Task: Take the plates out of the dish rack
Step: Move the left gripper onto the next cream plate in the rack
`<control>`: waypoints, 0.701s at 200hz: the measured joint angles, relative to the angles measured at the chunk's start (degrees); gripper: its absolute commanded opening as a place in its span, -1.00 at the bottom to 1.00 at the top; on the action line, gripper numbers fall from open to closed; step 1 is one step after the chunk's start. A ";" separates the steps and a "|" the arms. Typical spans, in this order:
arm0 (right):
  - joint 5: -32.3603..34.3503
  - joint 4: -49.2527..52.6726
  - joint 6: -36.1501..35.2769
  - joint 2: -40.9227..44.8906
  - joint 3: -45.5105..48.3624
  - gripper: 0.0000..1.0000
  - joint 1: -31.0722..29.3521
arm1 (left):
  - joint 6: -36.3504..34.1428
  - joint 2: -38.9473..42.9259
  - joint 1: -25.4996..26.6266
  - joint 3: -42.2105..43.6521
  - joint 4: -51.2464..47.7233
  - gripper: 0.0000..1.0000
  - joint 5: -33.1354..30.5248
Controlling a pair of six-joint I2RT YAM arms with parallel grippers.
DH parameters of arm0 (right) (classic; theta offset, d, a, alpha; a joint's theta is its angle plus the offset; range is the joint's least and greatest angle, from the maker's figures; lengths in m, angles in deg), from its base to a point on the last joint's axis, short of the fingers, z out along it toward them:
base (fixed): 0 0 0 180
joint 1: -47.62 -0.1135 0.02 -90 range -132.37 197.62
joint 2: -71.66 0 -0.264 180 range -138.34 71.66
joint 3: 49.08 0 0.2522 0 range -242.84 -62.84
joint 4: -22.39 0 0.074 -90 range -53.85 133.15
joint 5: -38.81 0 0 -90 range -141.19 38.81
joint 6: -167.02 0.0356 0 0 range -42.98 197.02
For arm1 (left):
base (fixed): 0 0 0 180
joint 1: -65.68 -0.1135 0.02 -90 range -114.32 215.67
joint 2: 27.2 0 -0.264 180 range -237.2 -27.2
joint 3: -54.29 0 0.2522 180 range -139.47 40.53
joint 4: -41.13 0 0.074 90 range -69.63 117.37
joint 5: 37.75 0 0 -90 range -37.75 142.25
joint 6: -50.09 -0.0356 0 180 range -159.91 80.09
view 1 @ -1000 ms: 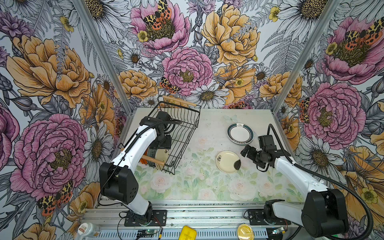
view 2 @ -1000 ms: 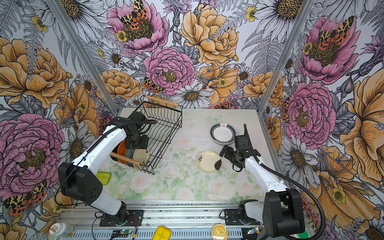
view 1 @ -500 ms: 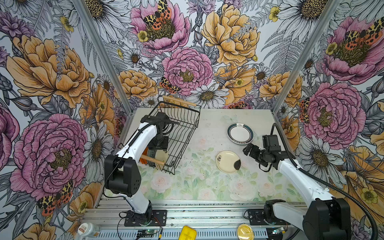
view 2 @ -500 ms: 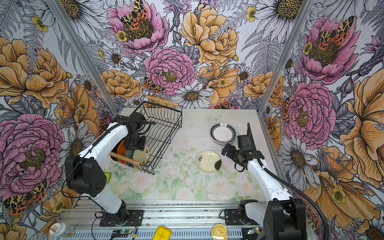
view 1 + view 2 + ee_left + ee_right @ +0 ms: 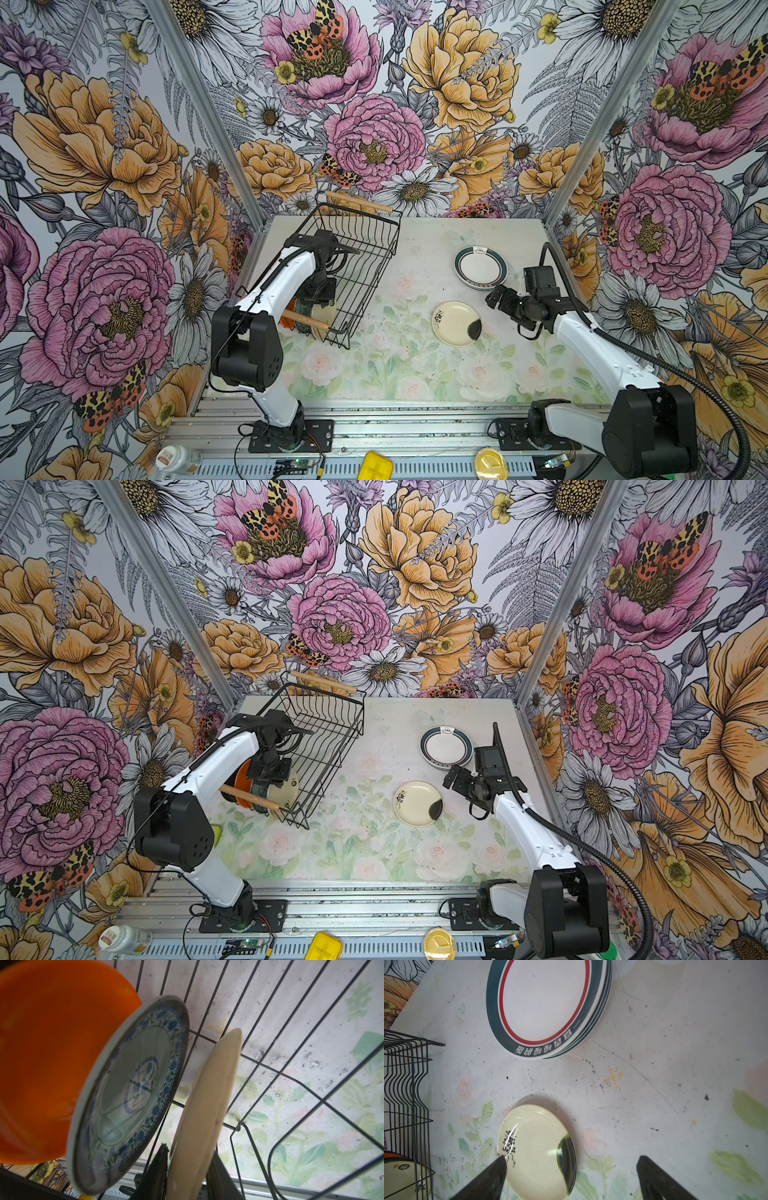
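The dish rack [image 5: 368,245], at the left of the surface [image 5: 415,374], holds an orange plate [image 5: 52,1064], a blue-patterned plate [image 5: 133,1088] and a cream plate [image 5: 207,1105] on edge. The left claw [image 5: 189,1152] straddles the cream plate's rim with its jaws narrow; whether it grips cannot be told. Rightward lie a flowered plate [image 5: 451,322] and a teal-rimmed stack [image 5: 481,268]. The right claw [image 5: 572,1158] is wide open and empty.

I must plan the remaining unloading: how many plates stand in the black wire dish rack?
3 in view, standing on edge in a row: an orange round plate, a blue-patterned round plate beside it, then a cream round plate. More may be hidden behind the orange one.
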 measured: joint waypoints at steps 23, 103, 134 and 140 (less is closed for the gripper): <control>0.00 0.00 0.00 -0.02 -0.04 0.98 0.00 | 0.00 0.00 -0.07 0.02 -0.04 -0.49 -0.02; -0.02 0.00 -0.02 -0.07 -0.11 0.99 0.28 | -0.72 -0.15 -0.35 0.00 -0.02 -0.67 -1.55; -0.02 0.00 -0.02 -0.35 -0.11 0.99 0.28 | -1.09 -0.15 -0.94 -0.46 -0.02 -0.69 -2.08; -0.02 0.00 0.00 -0.33 -0.13 0.99 0.28 | -1.05 -0.15 -1.11 -0.70 -0.09 -0.70 -2.08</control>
